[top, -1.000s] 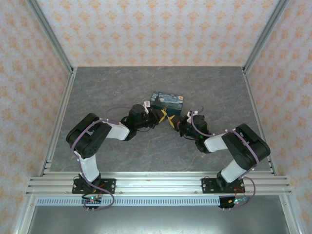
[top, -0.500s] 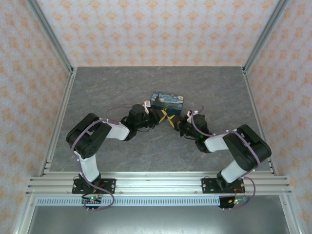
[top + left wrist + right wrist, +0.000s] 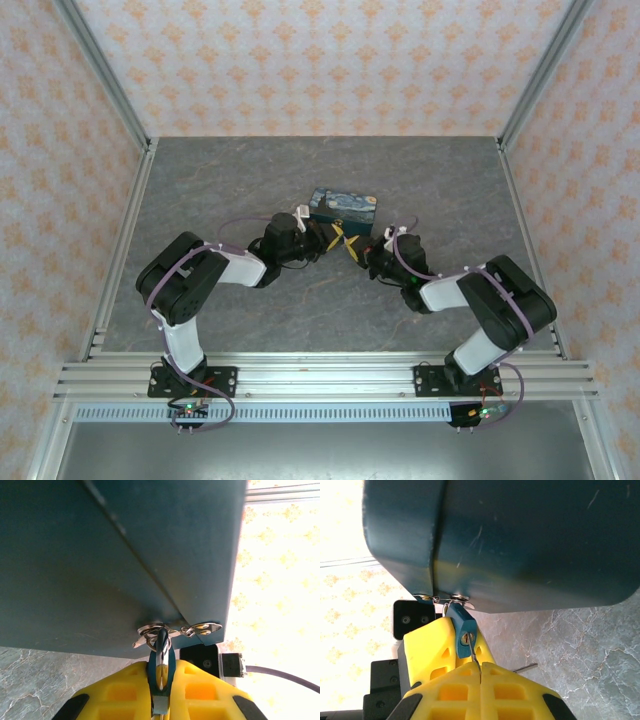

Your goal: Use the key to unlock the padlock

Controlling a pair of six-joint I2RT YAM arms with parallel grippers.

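I see the left gripper (image 3: pixel 161 682) clamped on the blue padlock (image 3: pixel 161 657), which hangs from the hasp (image 3: pixel 165 629) on the dark blue box (image 3: pixel 125 555). The right gripper (image 3: pixel 480 675) is pinched closed on the key (image 3: pixel 476 657), a thin metal strip whose tip meets the keyhole (image 3: pixel 464 639).

One dark blue starry box (image 3: pixel 343 209), one grey marbled surface (image 3: pixel 220 180), one small blue padlock (image 3: pixel 461 630), one metal hasp (image 3: pixel 202 628), one thin pale key (image 3: pixel 476 659), two arms, left arm (image 3: pixel 185 285) and right arm (image 3: pixel 500 300), two yellow-tipped grippers, left gripper (image 3: pixel 325 236) and right gripper (image 3: pixel 352 250)
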